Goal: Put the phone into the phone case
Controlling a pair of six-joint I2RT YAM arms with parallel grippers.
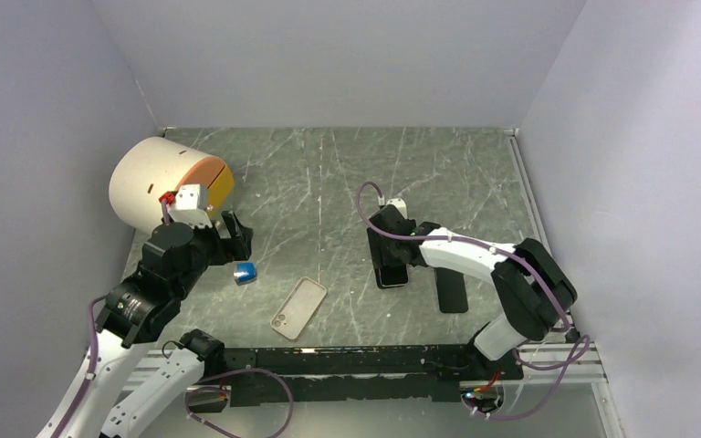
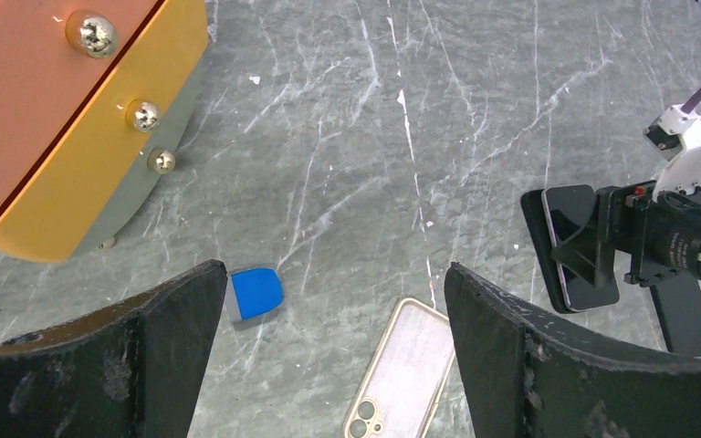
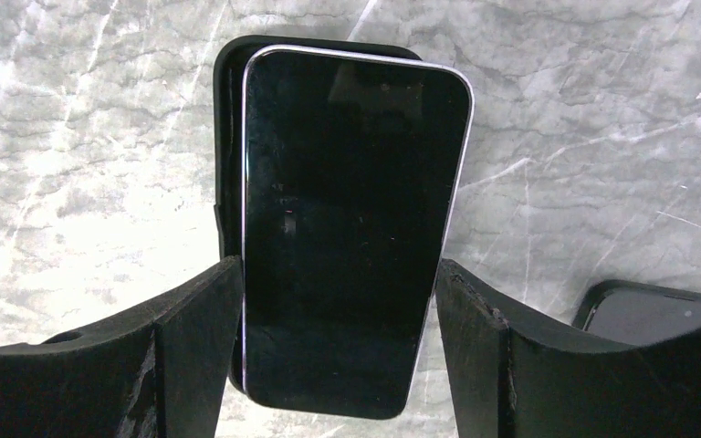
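Observation:
The phone (image 3: 351,210), black with a silver rim, stands between my right gripper's (image 3: 338,274) fingers, which press on its long edges. It sits a little above a black holder (image 3: 228,137) of the same shape. From above, the right gripper (image 1: 391,239) and the phone (image 1: 392,272) are right of the table's middle. The phone case (image 1: 298,307), pale beige with a camera cutout at its near end, lies flat near the front edge. In the left wrist view the phone case (image 2: 402,374) lies below and between the wide-open fingers of my left gripper (image 2: 336,274), which holds nothing.
A small blue block (image 1: 245,272) lies just left of the case. A big cream drum with an orange face (image 1: 160,178) stands at the back left, behind my left gripper (image 1: 237,233). A second black phone (image 1: 454,294) lies right of the held one.

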